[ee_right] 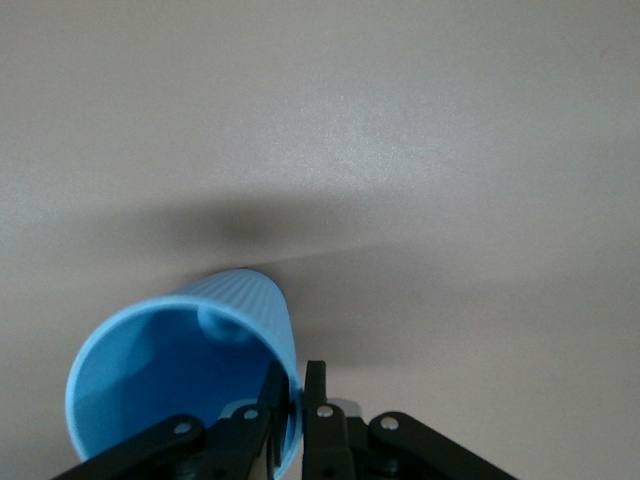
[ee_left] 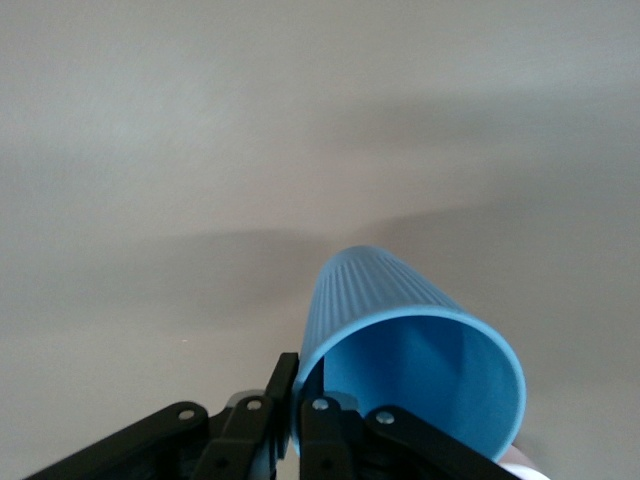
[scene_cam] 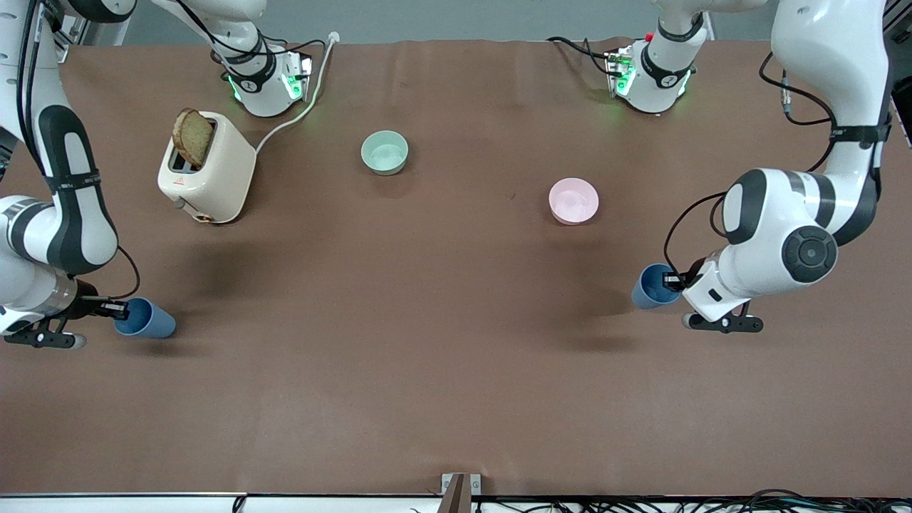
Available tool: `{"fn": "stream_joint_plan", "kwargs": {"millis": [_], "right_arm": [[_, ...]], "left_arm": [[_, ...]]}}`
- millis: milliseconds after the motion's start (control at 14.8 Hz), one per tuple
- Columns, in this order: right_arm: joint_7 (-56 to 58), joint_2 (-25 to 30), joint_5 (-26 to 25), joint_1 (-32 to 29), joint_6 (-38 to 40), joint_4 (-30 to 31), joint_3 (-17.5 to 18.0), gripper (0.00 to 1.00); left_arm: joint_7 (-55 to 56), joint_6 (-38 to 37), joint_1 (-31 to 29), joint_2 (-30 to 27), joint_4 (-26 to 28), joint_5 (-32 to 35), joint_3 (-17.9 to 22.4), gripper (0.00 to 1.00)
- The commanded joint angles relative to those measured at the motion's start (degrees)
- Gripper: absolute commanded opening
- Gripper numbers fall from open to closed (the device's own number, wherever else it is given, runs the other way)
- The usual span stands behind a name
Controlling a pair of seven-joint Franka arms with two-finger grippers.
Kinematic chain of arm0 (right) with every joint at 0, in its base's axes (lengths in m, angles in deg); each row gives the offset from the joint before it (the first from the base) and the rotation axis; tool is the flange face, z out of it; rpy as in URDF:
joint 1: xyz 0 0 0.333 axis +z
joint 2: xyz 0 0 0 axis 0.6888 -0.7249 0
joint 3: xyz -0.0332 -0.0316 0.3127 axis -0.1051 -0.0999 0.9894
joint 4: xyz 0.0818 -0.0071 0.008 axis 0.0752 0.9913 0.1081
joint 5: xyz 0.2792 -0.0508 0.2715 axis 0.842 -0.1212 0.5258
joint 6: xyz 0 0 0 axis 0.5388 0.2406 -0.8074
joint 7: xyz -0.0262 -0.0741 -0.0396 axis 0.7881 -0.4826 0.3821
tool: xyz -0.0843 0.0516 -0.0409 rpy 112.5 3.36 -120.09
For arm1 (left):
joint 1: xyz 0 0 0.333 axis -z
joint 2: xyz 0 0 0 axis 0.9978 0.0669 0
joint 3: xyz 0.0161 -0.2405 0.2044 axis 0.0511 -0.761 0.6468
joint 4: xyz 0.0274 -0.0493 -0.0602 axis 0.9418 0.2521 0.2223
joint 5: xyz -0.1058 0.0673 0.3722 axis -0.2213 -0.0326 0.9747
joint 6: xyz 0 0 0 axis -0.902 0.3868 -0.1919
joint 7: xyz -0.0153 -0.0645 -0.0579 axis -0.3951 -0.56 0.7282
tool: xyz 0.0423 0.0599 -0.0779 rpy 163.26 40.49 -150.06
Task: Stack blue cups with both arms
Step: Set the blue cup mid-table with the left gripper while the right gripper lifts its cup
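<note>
Risk: left gripper (scene_cam: 673,280) and right gripper (scene_cam: 121,309) each pinch only one wall of their blue cups (scene_cam: 652,286), which could slip or swing when lifted off the worktop (scene_cam: 442,342)

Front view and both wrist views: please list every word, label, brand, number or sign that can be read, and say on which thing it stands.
No text can be read in any view.
toaster: a small red mark on its side, too small to read.
left arm: small lettering on a black band, too blurred to read.
right arm: the same kind of lettering, also unreadable.
Both blue cups, left gripper's and right gripper's: plain, no print.
</note>
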Motion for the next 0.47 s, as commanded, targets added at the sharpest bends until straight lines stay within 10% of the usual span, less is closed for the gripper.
{"fn": "stream_joint_plan", "kwargs": {"millis": [0,406], "right_arm": [[0.5,0.1,0.2,-0.7,-0.5,0.2,0.8,0.05],[-0.3,2.3,0.2,0.6,2.1,-1.6,0.9,0.01]], "left_arm": [[0.1,-4.9,2.1,3.1,-9.6,0.1,-3.8,0.0],[0.2,-4.9,17.6,10.7,-18.3,1.4,-4.2,0.0]]}}
